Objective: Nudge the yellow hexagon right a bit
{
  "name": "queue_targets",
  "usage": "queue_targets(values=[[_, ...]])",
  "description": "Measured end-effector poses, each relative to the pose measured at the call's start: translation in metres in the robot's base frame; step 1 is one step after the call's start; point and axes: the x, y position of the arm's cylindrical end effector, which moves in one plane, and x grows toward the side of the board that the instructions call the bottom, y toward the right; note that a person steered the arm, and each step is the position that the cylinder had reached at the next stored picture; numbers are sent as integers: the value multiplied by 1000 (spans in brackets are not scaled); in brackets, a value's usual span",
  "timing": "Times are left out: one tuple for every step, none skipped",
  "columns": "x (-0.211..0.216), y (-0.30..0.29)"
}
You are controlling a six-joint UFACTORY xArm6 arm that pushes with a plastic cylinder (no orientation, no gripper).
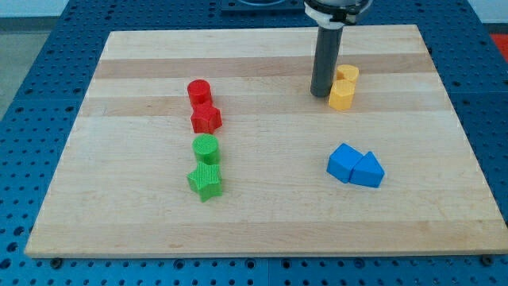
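The camera view shows a wooden board lying on a blue table with holes.

My tip is at the bottom of a straight dark rod that comes down from the view's top. It has no jaws, so it cannot grab or let go of anything; it can only push. The tip sits on the board just to the view's left of the yellow hexagon. It is so close that it looks like it touches the hexagon, but I cannot tell for sure.

The yellow hexagon is in the upper right part of the board. Another yellow block sits right behind it, touching it. Its shape is hard to make out.

Near the view's left there is a red cylinder with a red star-like block touching it below.

Lower down is a green cylinder, and a green star sits just under it.

On the view's right, lower down, a blue cube-like block touches a blue triangle. They are well apart from the yellow blocks.
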Motion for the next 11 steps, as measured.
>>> queue_targets(values=[[0,14],[0,14],[6,-26],[15,-57],[11,-50],[9,-37],[27,-37],[35,-37],[37,-28],[35,-7],[35,-7]])
